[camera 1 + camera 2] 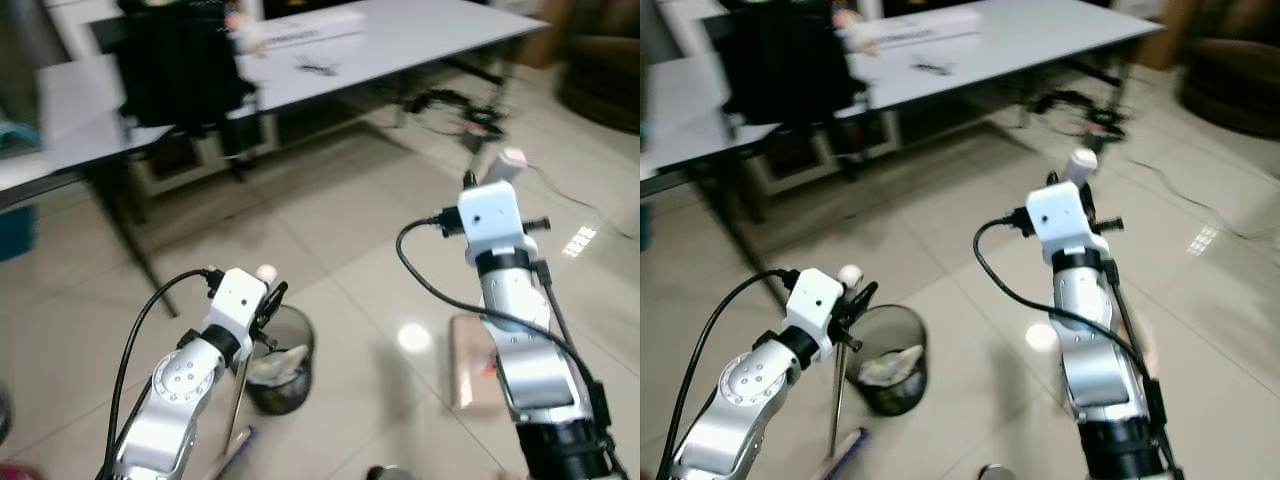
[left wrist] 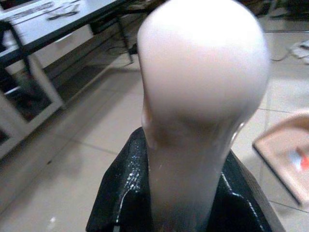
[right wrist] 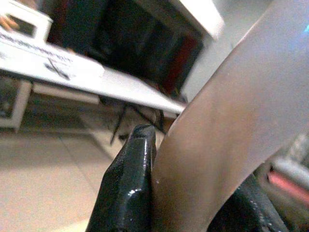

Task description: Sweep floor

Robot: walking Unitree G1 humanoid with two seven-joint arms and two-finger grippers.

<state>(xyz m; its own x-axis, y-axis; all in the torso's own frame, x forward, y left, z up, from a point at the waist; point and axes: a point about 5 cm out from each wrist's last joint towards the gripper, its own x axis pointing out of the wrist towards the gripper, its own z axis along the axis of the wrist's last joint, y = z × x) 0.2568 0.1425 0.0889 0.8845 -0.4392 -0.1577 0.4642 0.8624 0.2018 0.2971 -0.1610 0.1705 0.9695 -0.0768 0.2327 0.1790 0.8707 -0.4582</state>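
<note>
My left gripper (image 1: 266, 300) is shut on the broom handle (image 1: 238, 395), a thin metal rod that runs down to a purple broom head (image 1: 236, 449) on the tiles. Its rounded white knob (image 2: 203, 96) sticks up between the black fingers (image 2: 120, 193). My right gripper (image 1: 492, 180) is shut on the dustpan handle (image 3: 231, 121), a pale upright stick whose white tip (image 1: 511, 159) rises just above the wrist. The beige dustpan (image 1: 468, 362) lies on the floor beside my right forearm, and its finger (image 3: 130, 183) presses against the stick.
A black mesh waste bin (image 1: 285, 362) holding crumpled paper stands right by the broom rod. Long grey tables (image 1: 420, 40) with metal legs run across the back, a black chair in front of one. Cables (image 1: 455, 105) lie beneath the far table. Glossy beige tiles (image 1: 350, 230) lie between.
</note>
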